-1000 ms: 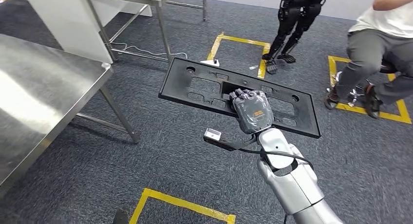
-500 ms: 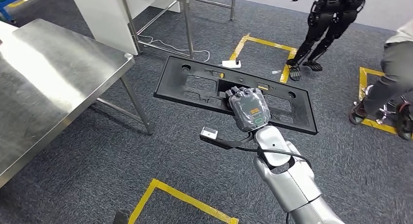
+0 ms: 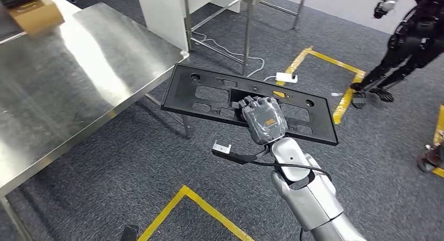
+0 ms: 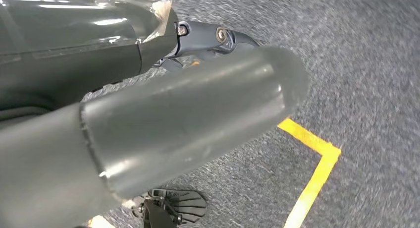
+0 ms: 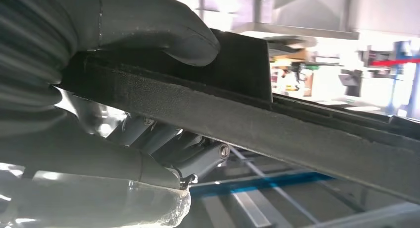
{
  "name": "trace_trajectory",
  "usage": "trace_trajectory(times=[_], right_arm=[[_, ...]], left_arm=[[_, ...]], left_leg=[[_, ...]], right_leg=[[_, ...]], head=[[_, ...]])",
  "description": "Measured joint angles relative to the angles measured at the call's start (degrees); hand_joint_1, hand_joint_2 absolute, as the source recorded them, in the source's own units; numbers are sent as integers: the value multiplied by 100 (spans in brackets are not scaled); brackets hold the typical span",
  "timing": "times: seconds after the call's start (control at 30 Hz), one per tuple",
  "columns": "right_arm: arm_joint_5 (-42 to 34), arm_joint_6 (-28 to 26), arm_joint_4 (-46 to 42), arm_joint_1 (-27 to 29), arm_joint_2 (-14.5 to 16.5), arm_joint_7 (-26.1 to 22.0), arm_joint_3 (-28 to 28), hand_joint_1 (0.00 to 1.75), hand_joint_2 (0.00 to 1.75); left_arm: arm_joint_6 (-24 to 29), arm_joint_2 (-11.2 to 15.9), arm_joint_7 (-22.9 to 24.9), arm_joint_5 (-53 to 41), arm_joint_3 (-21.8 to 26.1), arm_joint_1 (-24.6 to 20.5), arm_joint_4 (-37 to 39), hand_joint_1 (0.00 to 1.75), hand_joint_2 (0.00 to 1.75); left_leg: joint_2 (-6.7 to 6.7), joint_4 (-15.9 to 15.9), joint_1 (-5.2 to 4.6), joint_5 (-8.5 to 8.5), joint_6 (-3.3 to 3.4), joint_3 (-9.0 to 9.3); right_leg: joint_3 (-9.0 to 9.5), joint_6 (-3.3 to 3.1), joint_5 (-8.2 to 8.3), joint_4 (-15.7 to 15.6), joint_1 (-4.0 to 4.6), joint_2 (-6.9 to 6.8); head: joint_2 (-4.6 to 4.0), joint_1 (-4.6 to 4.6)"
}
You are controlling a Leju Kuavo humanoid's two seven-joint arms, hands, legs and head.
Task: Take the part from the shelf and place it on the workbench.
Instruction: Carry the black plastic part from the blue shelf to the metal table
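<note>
Above the grey carpeted floor, the robot's right hand gripped a long black plastic part near the middle of its near edge, holding it roughly level in the air. The part's left end hung just beside the corner of a stainless-steel tabletop, with no contact visible between them. In the right wrist view, the thumb pressed on one face of the part's rim while darker fingers curled against the opposite face. The left hand appeared close up and blurred over the carpet and a corner of yellow floor tape; whether it was open or closed could not be told. A cardboard box sat at the far end of the tabletop. Another dark humanoid robot stood at the right, beyond a yellow taped square.
</note>
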Motion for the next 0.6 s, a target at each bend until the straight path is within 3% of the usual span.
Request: trace_trajectory(times=[0.07, 0.13, 0.17, 0.23, 0.3, 0.37, 0.4, 0.43, 0.5, 0.53, 0.6], right_arm=[[-27, 27, 28, -29, 19, -15, 22, 173, 175], [-57, 54, 71, -61, 65, -28, 39, 173, 175], [-69, 62, 92, -86, 96, -35, 43, 173, 175], [-81, 68, 128, -144, 159, -50, 48, 173, 175], [-87, 72, 167, -181, 186, -62, 53, 173, 175], [-88, 76, 216, -190, 193, -65, 60, 173, 175], [-89, 78, 238, -190, 202, -62, 64, 173, 175], [-85, 74, 256, -195, 213, -52, 69, 173, 175], [-39, 59, 276, -214, 228, -3, 75, 173, 175], [2, 46, 285, -232, 227, 37, 77, 173, 175], [64, 26, 305, -268, 221, 105, 75, 173, 175]], left_arm=[[9, -1, -5, 9, 21, 6, 0, 0, 0], [20, 1, -10, 20, 43, 30, 0, 0, 0], [23, 2, -10, 26, 51, 44, 0, 0, 0], [29, -1, -10, 34, 66, 51, 0, 0, 0], [30, -7, -10, 34, 74, 36, 0, 0, 0], [27, -7, -7, 21, 76, 33, 0, 0, 0], [25, -7, -3, 15, 77, 35, 0, 0, 0], [24, -4, 1, 9, 79, 35, 0, 0, 0], [24, 3, 7, 1, 86, 26, 0, 0, 0], [25, 4, 8, -5, 90, 16, 0, 0, 0], [25, 2, 15, -18, 96, 5, 0, 0, 0]], left_leg=[[-114, 36, -8, -1, -78, -54], [-204, 35, 6, 23, -142, -100], [-166, 57, 12, 9, -167, -124], [105, 347, 12, -167, -212, -272], [417, 1034, 16, -505, -250, -611], [511, 1589, 24, -676, -264, -906], [530, 1599, 24, -620, -259, -917], [567, 1351, 20, -460, -241, -789], [758, 588, -20, -139, -180, -366], [844, 292, -49, -53, -149, -205], [871, 117, -102, -61, -107, -127]], right_leg=[[164, -17, 136, -368, -21, 141], [163, -101, 159, -381, -8, 46], [166, -134, 171, -390, -10, -5], [183, -225, 182, -412, -18, -123], [197, -297, 165, -414, 19, -263], [203, -327, 146, -412, 54, -420], [208, -339, 136, -412, 65, -493], [219, -343, 124, -412, 75, -563], [249, -330, 92, -413, 107, -686], [260, -311, 74, -414, 129, -741], [276, -264, 49, -426, 159, -840]], head=[[0, -1], [0, -6], [0, -8], [0, -59], [0, -111], [0, -115], [0, -115], [0, -116], [0, -116], [0, -110], [0, -102]])
